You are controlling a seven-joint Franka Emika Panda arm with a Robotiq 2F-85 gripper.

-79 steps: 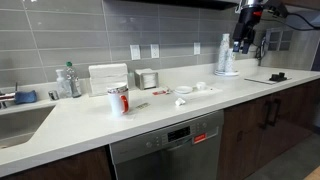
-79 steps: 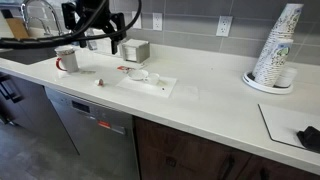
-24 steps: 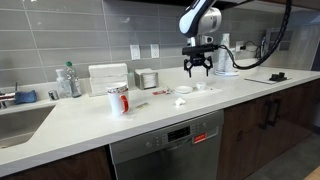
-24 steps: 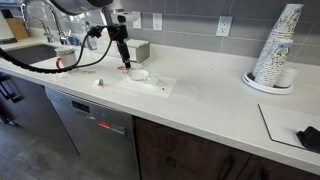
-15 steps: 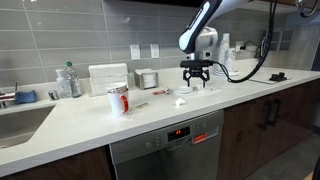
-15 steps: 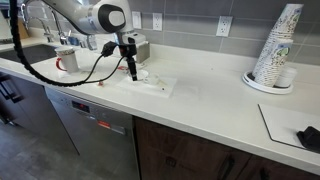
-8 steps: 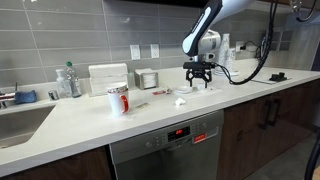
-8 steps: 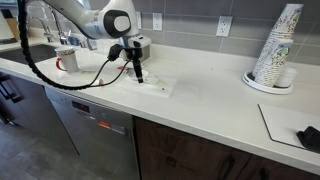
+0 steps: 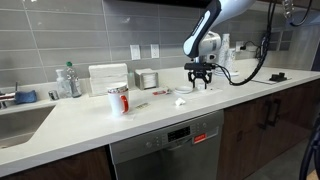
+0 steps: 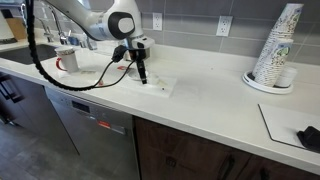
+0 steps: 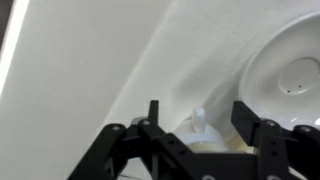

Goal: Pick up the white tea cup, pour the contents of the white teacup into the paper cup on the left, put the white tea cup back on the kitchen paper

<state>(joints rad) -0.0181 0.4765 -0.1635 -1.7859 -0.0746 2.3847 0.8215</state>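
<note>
The gripper (image 11: 198, 110) stands with its jaws apart at the bottom of the wrist view. A small white part of the white tea cup (image 11: 200, 124) rises in the gap, touching neither finger. A round white dish (image 11: 290, 75) lies at the upper right. In both exterior views the gripper points down over the kitchen paper (image 10: 157, 87) mid-counter. The paper cup (image 9: 118, 99) stands well apart toward the left of the frame. A stack of cups (image 10: 275, 45) sits far right.
</note>
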